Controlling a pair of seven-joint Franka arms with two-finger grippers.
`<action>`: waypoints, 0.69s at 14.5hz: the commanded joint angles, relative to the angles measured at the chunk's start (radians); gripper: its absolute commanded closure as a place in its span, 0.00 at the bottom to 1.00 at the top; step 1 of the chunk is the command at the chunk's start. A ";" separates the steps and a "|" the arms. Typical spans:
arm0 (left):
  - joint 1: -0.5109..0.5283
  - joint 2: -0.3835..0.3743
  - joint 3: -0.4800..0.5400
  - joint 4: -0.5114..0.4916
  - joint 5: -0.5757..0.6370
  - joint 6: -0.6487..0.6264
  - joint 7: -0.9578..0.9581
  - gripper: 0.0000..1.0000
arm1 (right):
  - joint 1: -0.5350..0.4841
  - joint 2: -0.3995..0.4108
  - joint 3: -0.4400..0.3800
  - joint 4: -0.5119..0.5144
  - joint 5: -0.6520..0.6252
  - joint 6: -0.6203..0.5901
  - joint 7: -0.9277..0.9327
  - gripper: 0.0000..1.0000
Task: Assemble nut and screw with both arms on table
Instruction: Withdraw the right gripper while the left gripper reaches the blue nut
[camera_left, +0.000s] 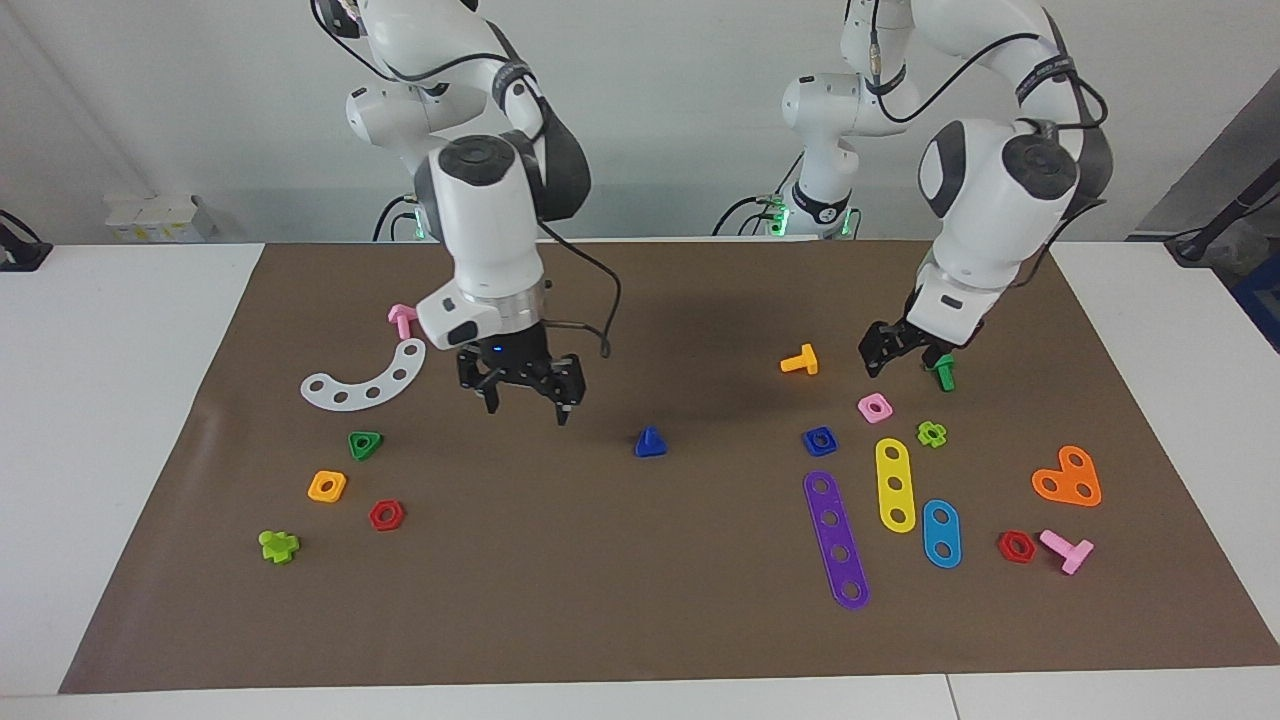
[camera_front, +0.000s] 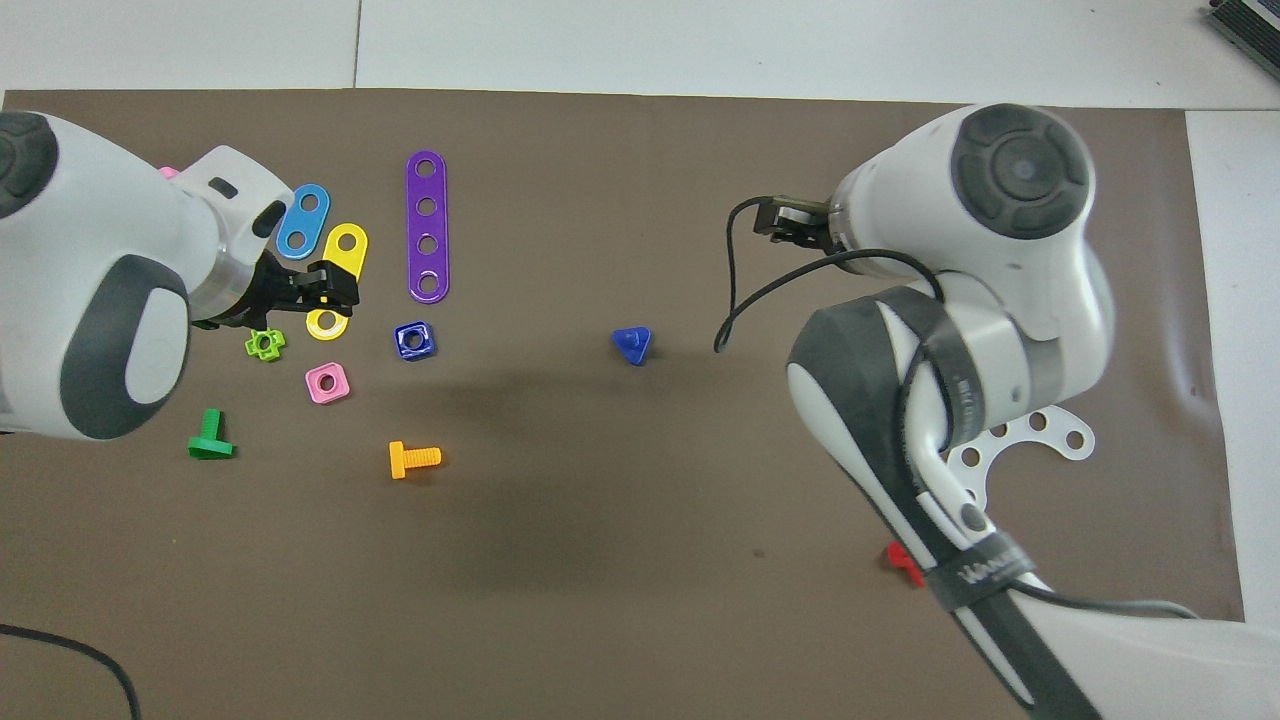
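Screw (camera_left: 650, 442) sitting head-down on the mat (camera_left: 600, 600) mid-table, shaft up, touching nothing. Right gripper (camera_left: 521, 385) raised nearby toward its own end, fingers spread, holding nothing. Nut (camera_left: 819, 440) flat toward the left arm's end, next to a purple strip (camera_left: 836, 539). Left gripper (camera_left: 897, 349) above the pink nut (camera_left: 874, 407), its fingers spread.

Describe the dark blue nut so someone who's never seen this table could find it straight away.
Start at the brown mat and go toward the left arm's end, to the long purple strip. The nut lies just off that strip's end nearer the robots. It is the only dark-blue square there; the pink square nut beside it differs in colour alone.
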 joint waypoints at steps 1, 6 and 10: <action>-0.006 -0.016 0.014 -0.095 -0.012 0.107 -0.017 0.00 | -0.111 -0.086 0.016 -0.027 0.007 -0.093 -0.162 0.00; -0.059 0.099 0.012 -0.118 -0.012 0.255 -0.120 0.00 | -0.260 -0.195 0.015 -0.015 0.043 -0.279 -0.315 0.00; -0.088 0.162 0.015 -0.124 -0.012 0.321 -0.127 0.01 | -0.298 -0.240 0.009 0.041 0.043 -0.436 -0.407 0.00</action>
